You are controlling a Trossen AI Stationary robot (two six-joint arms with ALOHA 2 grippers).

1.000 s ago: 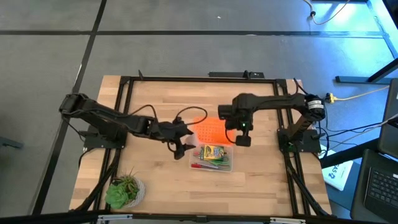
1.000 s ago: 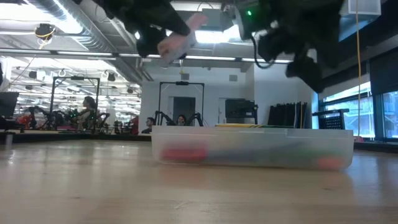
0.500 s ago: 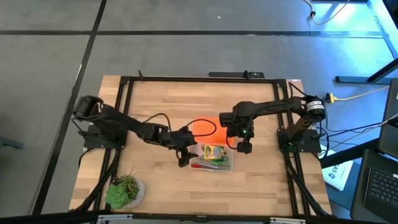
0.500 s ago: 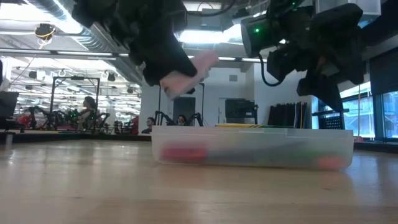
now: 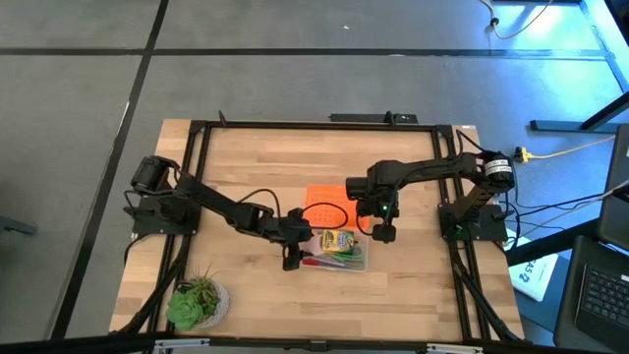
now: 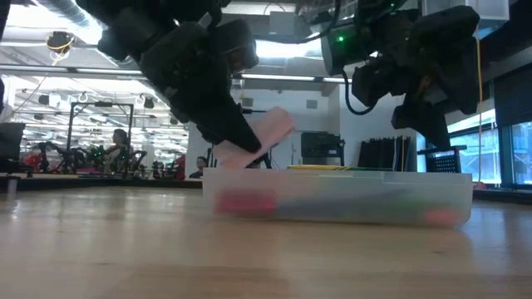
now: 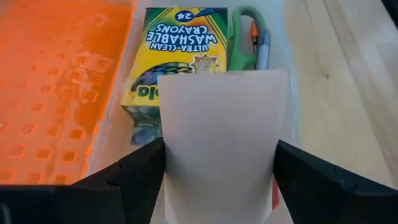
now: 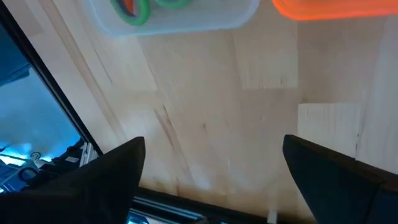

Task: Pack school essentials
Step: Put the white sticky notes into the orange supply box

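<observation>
Packing was nearly complete: the left claw (image 5: 292, 258) was clamped on the pink note pad (image 7: 219, 146), one finger on each side, holding it tilted just above the end of the clear box (image 5: 334, 251) nearest the counter's left edge. That box sat near the middle of the counter (image 5: 246, 157), with the yellow-green crayon box (image 7: 171, 53) and the green-handled scissors (image 7: 244, 40) already lying inside, side by side. Something red showed low in the box in the low view, though what it was could not be told. The orange perforated lid (image 5: 324, 202) lay flat on the counter just beside the box, on its far side. The right claw (image 5: 384, 234) hung just beyond the box's other end with its fingers spread wide and empty.

The step in hand appeared to be lowering the pad into the box. Next would likely call for easing it down past the rim beside the crayon box, then parting the fingers.

Compared with a second earlier, the left arm had reached farther toward the box and dropped, bringing the pad from well above to just over the rim; the right arm had drawn in closer to the box.
</observation>
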